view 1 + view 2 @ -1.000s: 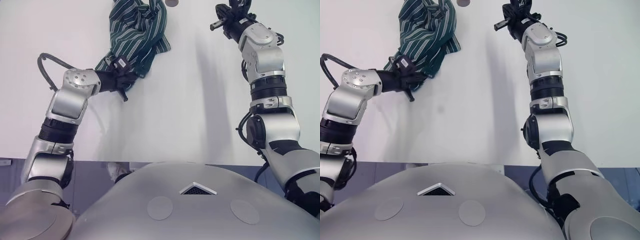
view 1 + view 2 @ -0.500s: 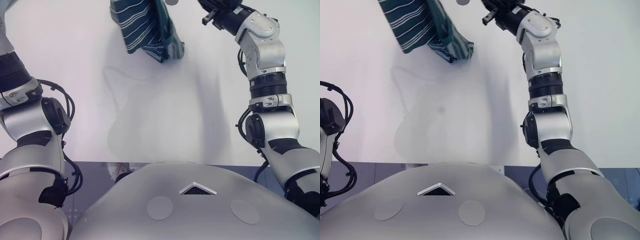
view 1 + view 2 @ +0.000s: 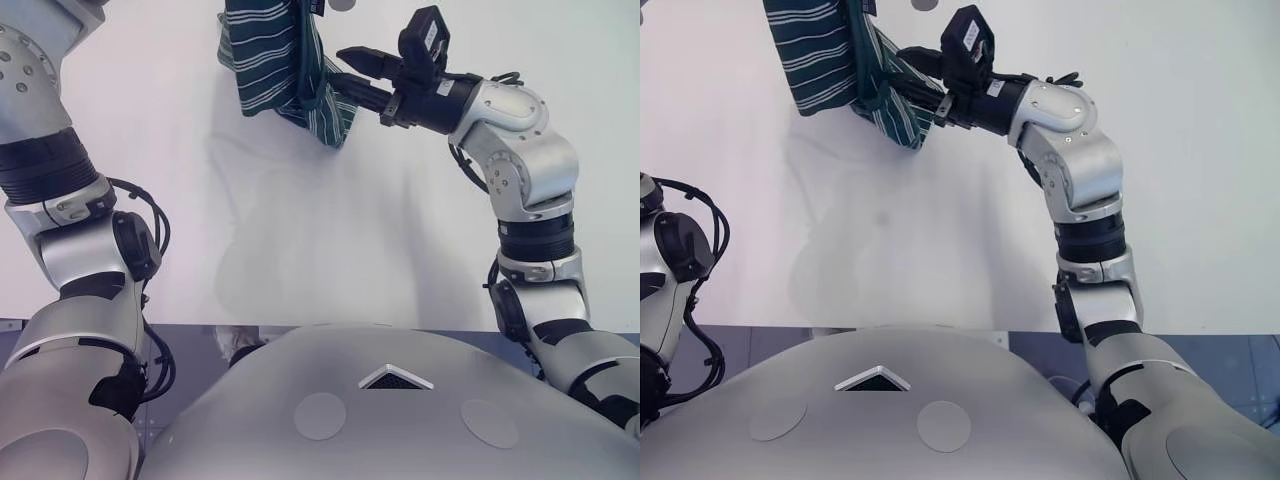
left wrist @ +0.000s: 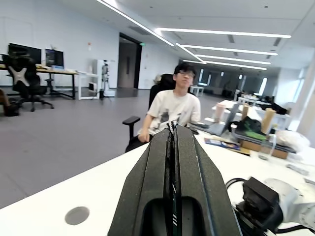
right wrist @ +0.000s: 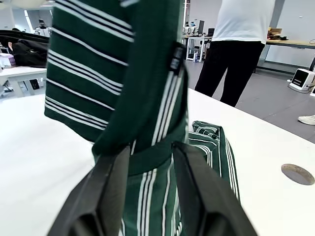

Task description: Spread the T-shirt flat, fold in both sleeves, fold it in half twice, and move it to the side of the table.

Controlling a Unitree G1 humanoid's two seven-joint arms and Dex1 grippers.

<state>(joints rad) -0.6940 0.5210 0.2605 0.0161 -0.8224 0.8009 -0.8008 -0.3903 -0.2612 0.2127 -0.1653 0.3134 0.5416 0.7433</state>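
Right wrist view, query: where does the T-shirt (image 5: 113, 64) lie from the right gripper (image 5: 150, 150)?
Reply: Its lower fold hangs between the spread fingers, long axis vertical above the table (image 3: 300, 230). Farther up, the left gripper (image 4: 172, 157) pinches the top between closed fingers.

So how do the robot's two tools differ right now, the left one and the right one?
The left tool has its fingers pressed shut on a sliver of green cloth. The right tool has its fingers apart, with the hanging T-shirt between them. The left tool is held high, while the right tool reaches in sideways, lower down. Both are black, two-fingered and at the same shirt.
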